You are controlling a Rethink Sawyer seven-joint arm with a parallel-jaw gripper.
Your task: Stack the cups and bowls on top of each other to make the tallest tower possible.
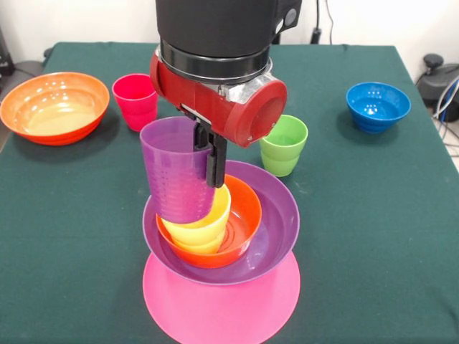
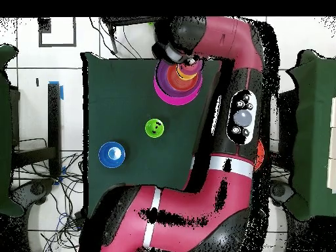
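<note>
Fingers (image 1: 213,154) pinch the purple cup's (image 1: 177,172) rim, tilted above the tower (image 1: 222,236) by the desk's (image 1: 373,215) near edge; level it, centre over the yellow cup (image 1: 208,222), lower slowly.

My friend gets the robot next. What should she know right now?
Gripper: shut on the purple cup, held tilted above the yellow cup.
Tower so far: pink plate as base, then purple bowl, small orange bowl, yellow cup.
Still loose on the table: red cup, green cup, blue bowl, big orange bowl.
Left: set the purple cup down, then add the loose pieces.
</note>
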